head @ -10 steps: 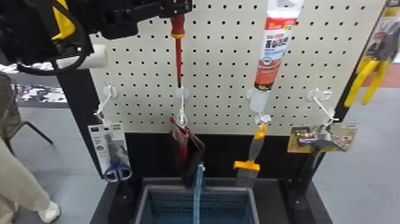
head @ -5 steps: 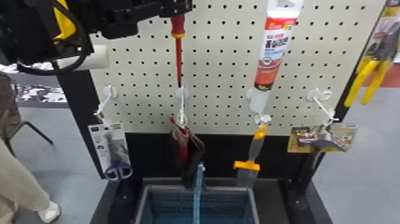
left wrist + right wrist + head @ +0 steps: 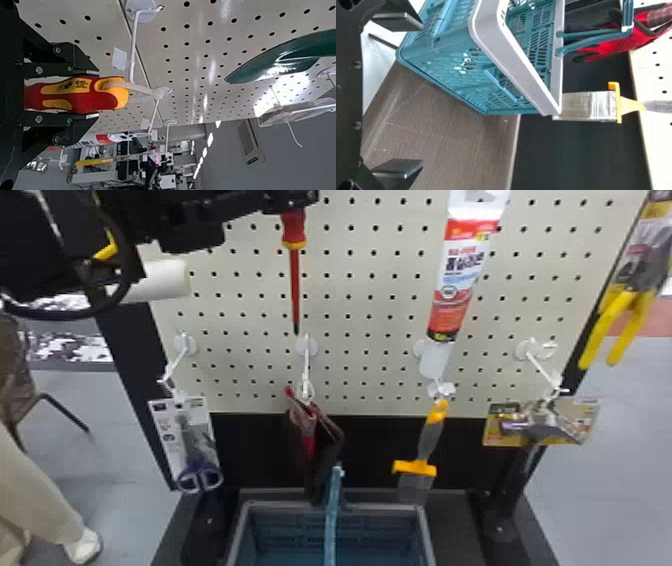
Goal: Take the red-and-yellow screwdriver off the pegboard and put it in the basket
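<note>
While the left gripper (image 3: 292,202) pinched the handle of the red-and-yellow screwdriver (image 3: 294,280) between its two flat fingers (image 3: 59,120), a white hook (image 3: 134,43) met the rounded yellow end of that handle, though I could not tell how much weight it bore. The screwdriver stood upright in front of the pegboard (image 3: 360,300), handle uppermost, its red shaft running down to a dark tip near the round base of another hook (image 3: 306,346). A white roll (image 3: 160,280) showed just beside the left arm, at the pegboard's left edge. To the screwdriver's right, in the head view, hung a red-and-white tube (image 3: 460,280), and further over, past the board's edge, a pair of pliers (image 3: 622,320) with yellow handles. Lower down, on the left, were scissors (image 3: 200,475) on a card; red-and-black gloves (image 3: 322,450) hung in the middle, then a paintbrush (image 3: 428,435) with an orange-and-grey handle, bristles down, and on the right a packaged metal tool (image 3: 542,427) on a yellow card. Beneath the gloves sat the blue-green basket (image 3: 380,506) with its grey rim, one blue handle raised against them. Near the basket, the right gripper (image 3: 421,95) had its fingers spread wide, with a brown wood-grain surface (image 3: 435,134) showing beyond them.
</note>
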